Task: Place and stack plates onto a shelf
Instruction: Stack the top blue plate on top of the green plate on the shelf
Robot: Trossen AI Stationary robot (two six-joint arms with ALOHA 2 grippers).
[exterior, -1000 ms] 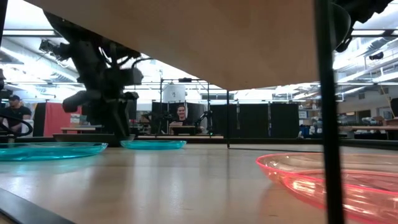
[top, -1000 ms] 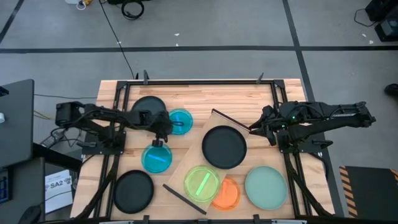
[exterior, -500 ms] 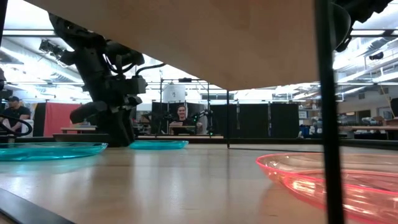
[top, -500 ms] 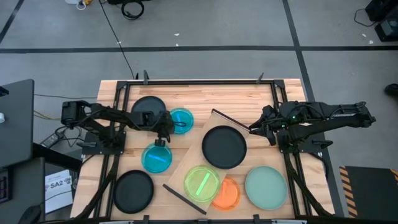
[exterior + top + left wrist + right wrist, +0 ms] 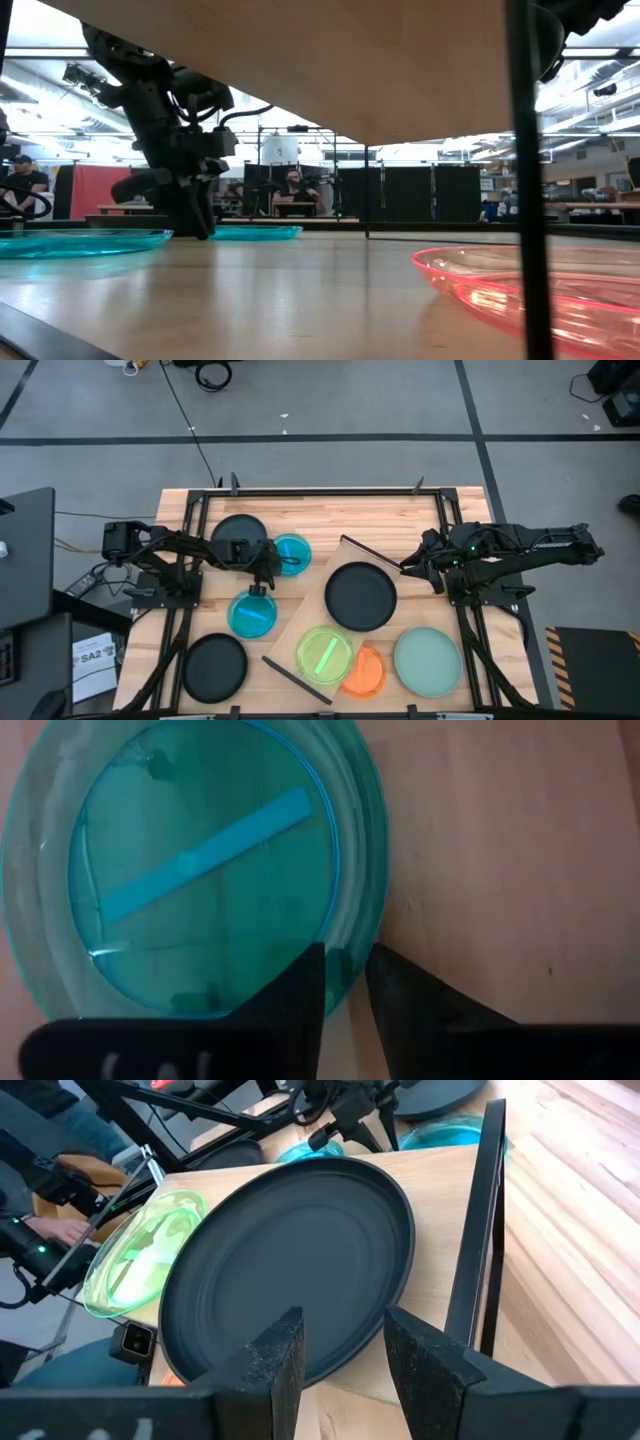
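Note:
My left gripper points steeply down at the far right rim of a translucent blue plate that lies flat on the table. Its fingers stand close together, one over the plate's inside and one outside the rim. My right gripper hangs open and empty above the far end of the shelf. The shelf bears a black plate and a green plate. The right wrist view looks down on that black plate. My left gripper comes from above, slanting, with the blue plate's rim in the narrow gap between its fingers. One finger is over the plate's inside, the other over the table. Whether they touch the rim I cannot tell. The plate lies flat.
A teal plate and a black plate lie just beyond my left gripper. Another black plate lies near left. An orange plate and a mint plate lie on the table by the shelf's near end.
My left arm has leaned forward a little, while its gripper has stayed at the blue plate's rim. The plates have not moved.

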